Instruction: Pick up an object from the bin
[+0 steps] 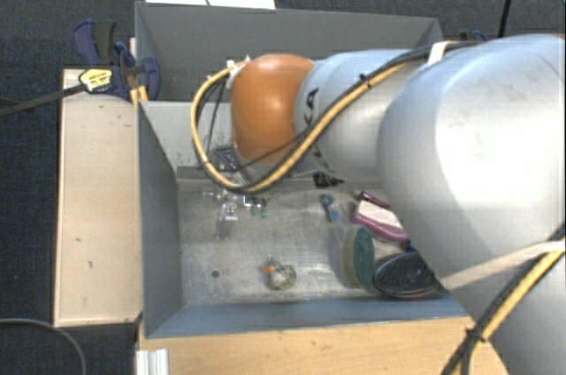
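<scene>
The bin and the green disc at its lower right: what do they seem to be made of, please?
The bin looks like matte grey sheet metal: flat folded walls, scuffed floor. The green disc seems soft, perhaps foam or sponge, given its dull face and pale thick edge.

Matt metal bin (162, 214) (scuffed), glossy orange cover (265, 103)

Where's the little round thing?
In the camera view, the little round thing lies on the bin floor, left of the green disc.

Trinket (281, 274) left — heap (389, 267) right.
</scene>
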